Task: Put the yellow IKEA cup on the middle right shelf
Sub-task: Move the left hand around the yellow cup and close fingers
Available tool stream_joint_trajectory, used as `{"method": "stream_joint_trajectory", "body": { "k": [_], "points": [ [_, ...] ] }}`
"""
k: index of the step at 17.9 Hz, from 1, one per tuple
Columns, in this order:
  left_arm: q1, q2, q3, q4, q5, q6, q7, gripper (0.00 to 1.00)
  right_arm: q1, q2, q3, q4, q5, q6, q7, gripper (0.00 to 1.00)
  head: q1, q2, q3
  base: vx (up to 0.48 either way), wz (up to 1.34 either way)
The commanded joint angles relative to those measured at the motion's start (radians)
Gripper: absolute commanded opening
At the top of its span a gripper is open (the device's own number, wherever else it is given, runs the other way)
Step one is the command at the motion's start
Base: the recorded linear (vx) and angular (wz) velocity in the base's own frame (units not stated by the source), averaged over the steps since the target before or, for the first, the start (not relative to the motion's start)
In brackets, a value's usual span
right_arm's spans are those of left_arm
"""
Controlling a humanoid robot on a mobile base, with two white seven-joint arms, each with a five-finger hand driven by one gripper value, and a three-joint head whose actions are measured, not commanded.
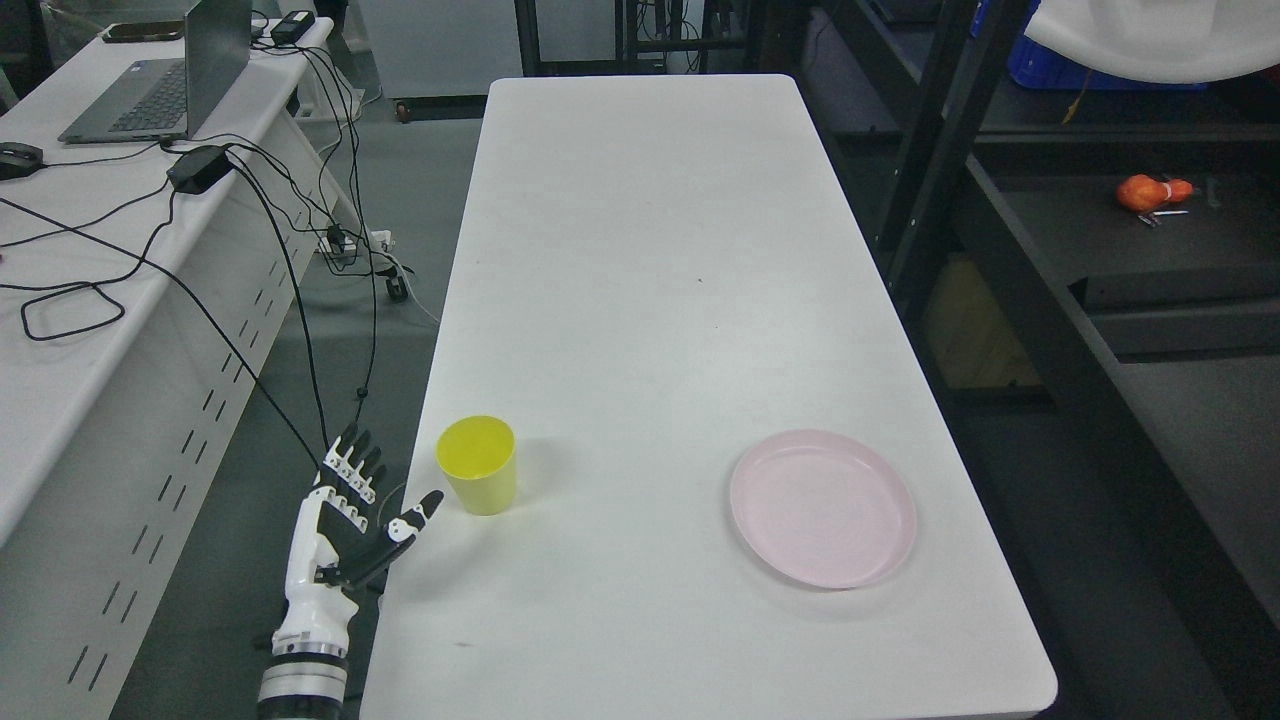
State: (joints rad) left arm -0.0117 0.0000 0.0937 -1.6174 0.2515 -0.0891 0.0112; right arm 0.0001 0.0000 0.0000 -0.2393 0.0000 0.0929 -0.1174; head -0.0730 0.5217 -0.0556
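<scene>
Yellow cup upright near the white worktop's left edge.
Left hand beside it, fingers spread wide, holding nothing; pink plate lies well apart to the right.

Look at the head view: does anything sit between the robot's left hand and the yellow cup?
Nothing visible does. The left hand, fingers spread, is just left of the upright yellow cup, with only bare white table between thumb and cup.

Grey floor, white desk left, black shelving right.
</scene>
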Motion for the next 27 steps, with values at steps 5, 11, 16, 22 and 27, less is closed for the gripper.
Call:
{"method": "stream_joint_trajectory", "body": {
  "k": [5, 11, 16, 22, 27],
  "points": [
    [-0.079, 0.017, -0.057, 0.054, -0.126, -0.015, -0.062, 0.96, 0.014, -0.017, 0.017, 0.0, -0.025, 0.001, 0.001, 0.99, 0.0, 0.0, 0.0, 0.0, 0.0],
    [-0.083, 0.017, -0.069, 0.062, -0.199, -0.02, -0.089, 0.96, 0.014, -0.017, 0.017, 0.0, -0.025, 0.001, 0.001, 0.99, 0.0, 0.0, 0.0, 0.0, 0.0],
    [-0.094, 0.017, -0.058, 0.117, -0.219, -0.017, -0.089, 0.96, 0.014, -0.017, 0.017, 0.0, -0.025, 0.001, 0.001, 0.99, 0.0, 0.0, 0.0, 0.0, 0.0],
    [-0.172, 0.017, -0.032, 0.194, -0.219, -0.018, -0.089, 0.97, 0.014, -0.017, 0.017, 0.0, -0.025, 0.001, 0.001, 0.99, 0.0, 0.0, 0.0, 0.0, 0.0],
    [-0.212, 0.017, -0.042, 0.215, -0.222, -0.017, -0.091, 0.97, 0.014, -0.017, 0.017, 0.0, -0.025, 0.001, 0.001, 0.99, 0.0, 0.0, 0.0, 0.0, 0.0]
  ]
}}
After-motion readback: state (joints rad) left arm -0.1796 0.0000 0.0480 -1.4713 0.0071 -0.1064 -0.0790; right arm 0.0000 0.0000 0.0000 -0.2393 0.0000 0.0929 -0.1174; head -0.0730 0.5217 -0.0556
